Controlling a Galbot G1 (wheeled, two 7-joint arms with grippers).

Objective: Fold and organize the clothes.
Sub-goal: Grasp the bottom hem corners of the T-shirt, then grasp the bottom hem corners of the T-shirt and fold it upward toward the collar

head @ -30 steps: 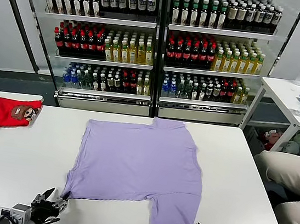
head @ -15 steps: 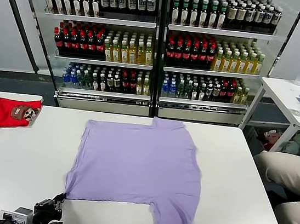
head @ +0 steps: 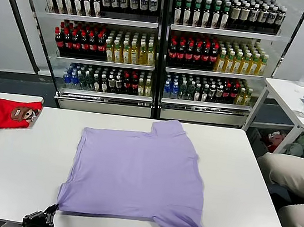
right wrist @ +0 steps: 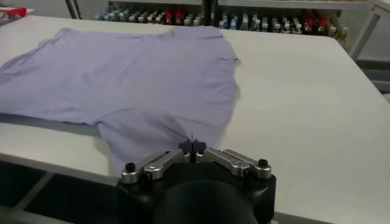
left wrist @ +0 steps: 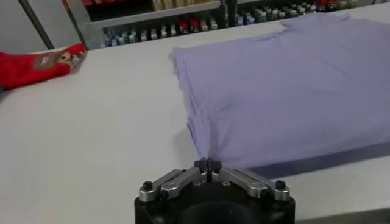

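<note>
Both grippers are pinching the shirt (head: 135, 176) right now. The left gripper (left wrist: 208, 170) is clamped fully shut on the near left corner, and the right gripper (right wrist: 192, 150) is closed tight on the edge of the near sleeve. The shirt is lying flat, plain side up, in the middle of the table (head: 21, 169), with its near edge hanging right at the front rim.

What I'm worrying about: each grip is only catching a tiny nib of fabric, so if the arms are tugging unevenly or lifting too fast, one corner is probably slipping out and the whole thing is flopping down crooked. The near edge is also sitting so close to the rim that any more dragging this way is likely sending part of the shirt off the table. And the right side is holding a sleeve rather than a hem corner, so the fold may be coming out lopsided.

Compared to half a second ago, the shirt is sitting closer to the robot and is skewed, the far collar end has slid nearer too, and both grippers are higher at the table edge, almost out of the head view.
</note>
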